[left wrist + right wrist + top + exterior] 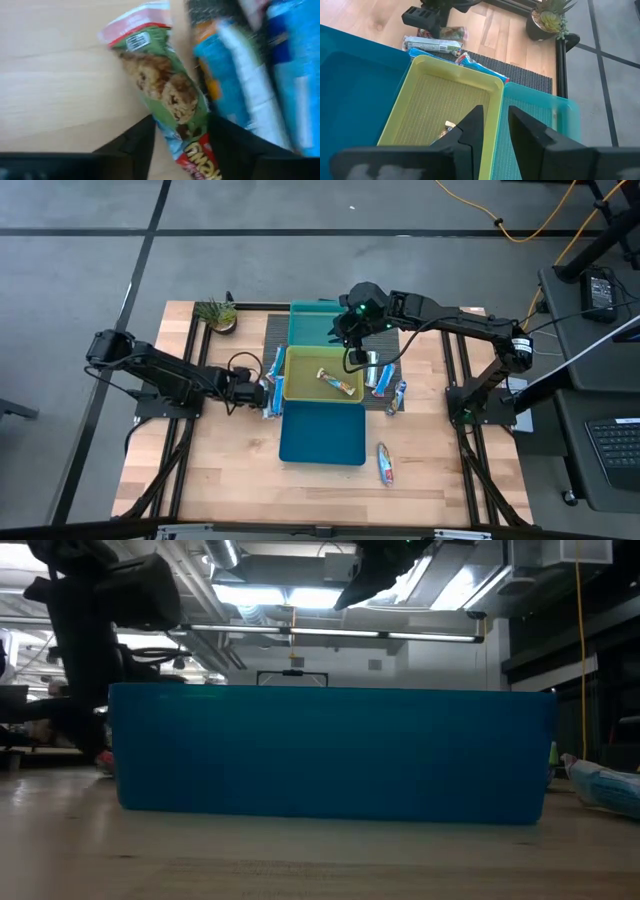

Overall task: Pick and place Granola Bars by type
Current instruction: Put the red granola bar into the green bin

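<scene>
Three bins stand in a row: teal (pixel 308 323), yellow-green (pixel 300 385), blue (pixel 322 435). One granola bar (pixel 340 382) lies inside the yellow-green bin. Several blue and white bars (pixel 272 380) lie on the table left of that bin, where my left gripper (pixel 258 387) is. In the left wrist view it is closing on a green-wrapped granola bar (pixel 165 90). My right gripper (pixel 495 117) hovers open and empty above the yellow-green bin's far edge (pixel 470 75). More bars lie right of the bins (pixel 380 375) (pixel 400 393), and one sits alone (pixel 385 463). My left gripper has the green-wrapped bar between its two closing fingers (pixel 142 145), which lie across the bar's red-printed end portion (pixel 187 140). It comes in low from the table's left. The rest of the bar stretches ahead of the fingers and lies on the wooden table.
A small potted plant (pixel 217 313) stands at the table's far left. A dark mat (pixel 520 75) lies under the bins. The blue bin's wall (pixel 330 750) fills the low view. Bare wood lies near the table's front and left edges.
</scene>
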Motion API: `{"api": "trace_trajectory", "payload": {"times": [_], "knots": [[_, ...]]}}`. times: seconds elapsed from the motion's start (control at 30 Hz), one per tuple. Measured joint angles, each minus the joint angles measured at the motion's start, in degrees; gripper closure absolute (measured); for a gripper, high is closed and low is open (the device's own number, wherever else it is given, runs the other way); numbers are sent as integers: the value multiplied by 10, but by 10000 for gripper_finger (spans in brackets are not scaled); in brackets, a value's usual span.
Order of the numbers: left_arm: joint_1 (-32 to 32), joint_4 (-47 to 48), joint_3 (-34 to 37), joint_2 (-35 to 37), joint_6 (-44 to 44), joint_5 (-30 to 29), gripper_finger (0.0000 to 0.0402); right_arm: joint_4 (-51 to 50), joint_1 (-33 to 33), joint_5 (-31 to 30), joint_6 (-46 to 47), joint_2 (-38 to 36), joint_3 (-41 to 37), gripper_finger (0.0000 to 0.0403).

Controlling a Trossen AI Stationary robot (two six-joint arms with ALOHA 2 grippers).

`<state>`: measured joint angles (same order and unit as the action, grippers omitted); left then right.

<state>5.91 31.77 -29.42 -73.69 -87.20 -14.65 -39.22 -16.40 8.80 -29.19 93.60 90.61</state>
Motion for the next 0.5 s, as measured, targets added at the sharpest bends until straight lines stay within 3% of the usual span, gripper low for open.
{"api": "trace_trajectory", "payload": {"times": [0.3, 0.5], "knots": [[0, -38, 0, 1, 29, -3, 384, 0, 0, 0, 4, 0, 0, 309], [0, -36, 0, 6, 30, 1, 392, -1, 0, -1, 5, 0, 0, 309]]}}
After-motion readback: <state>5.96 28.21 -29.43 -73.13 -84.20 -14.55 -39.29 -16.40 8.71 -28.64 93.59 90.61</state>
